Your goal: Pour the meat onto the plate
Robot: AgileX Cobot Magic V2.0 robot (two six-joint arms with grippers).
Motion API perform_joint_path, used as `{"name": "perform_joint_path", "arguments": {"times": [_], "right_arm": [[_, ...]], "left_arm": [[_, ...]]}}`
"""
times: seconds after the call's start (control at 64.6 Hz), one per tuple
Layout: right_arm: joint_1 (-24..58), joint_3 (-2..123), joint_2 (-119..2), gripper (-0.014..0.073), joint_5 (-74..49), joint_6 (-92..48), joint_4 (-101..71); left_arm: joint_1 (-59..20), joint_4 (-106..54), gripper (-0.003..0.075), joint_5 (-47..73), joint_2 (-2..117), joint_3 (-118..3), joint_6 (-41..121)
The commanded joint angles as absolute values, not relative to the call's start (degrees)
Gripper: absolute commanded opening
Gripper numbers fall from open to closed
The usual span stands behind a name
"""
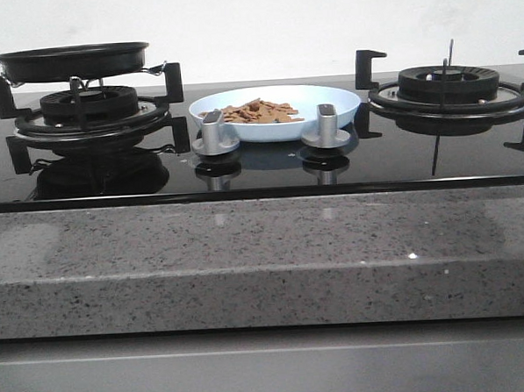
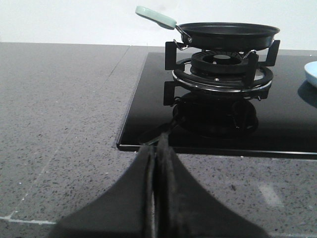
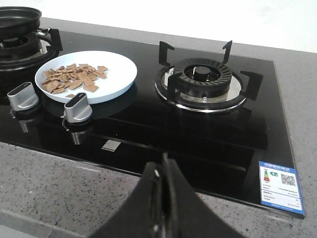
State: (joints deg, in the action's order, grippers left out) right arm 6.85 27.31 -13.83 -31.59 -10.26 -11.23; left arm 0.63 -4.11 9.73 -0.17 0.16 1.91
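I see my left tool low over the grey bench, its jaws pressed together and holding nothing, just before the near edge of the black glass hob. Ahead of it, the frying pan sits on the left burner. My right tool is also closed and empty, above the front edge of the hob, with the right burner ahead of it. The plate lies ahead and to the left of this tool, between the two burners, behind two knobs. The meat is heaped on the plate. Free glass lies between the right tool and the plate. In the front view neither arm appears, and the pan handle is cut off there
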Motion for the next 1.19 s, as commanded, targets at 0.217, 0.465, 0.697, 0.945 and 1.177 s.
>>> {"name": "perform_joint_path", "arguments": {"times": [0.217, 0.465, 0.697, 0.945, 1.177], "right_arm": [[6.79, 28.89, -14.26, -0.0064, -27.0, -10.73, -11.47], [6.79, 28.89, -14.26, -0.0064, -27.0, -10.73, -11.47], [6.79, 28.89, -14.26, -0.0064, -27.0, -10.73, -11.47], [6.79, 28.89, -14.26, -0.0064, -26.08, -10.73, -11.23], [5.0, 16.9, -11.63, -0.0064, -6.41, -9.44, -9.4]], "left_arm": [[0.66, -5.07, -0.002, 4.51, -1.1, 0.52, 1.93], [0.66, -5.07, -0.002, 4.51, -1.1, 0.52, 1.93], [0.66, -5.07, -0.002, 4.51, -1.1, 0.52, 1.93], [0.66, -5.07, -0.002, 4.51, -1.1, 0.52, 1.93], [0.66, -5.07, -0.002, 4.51, -1.1, 0.52, 1.93]]}}
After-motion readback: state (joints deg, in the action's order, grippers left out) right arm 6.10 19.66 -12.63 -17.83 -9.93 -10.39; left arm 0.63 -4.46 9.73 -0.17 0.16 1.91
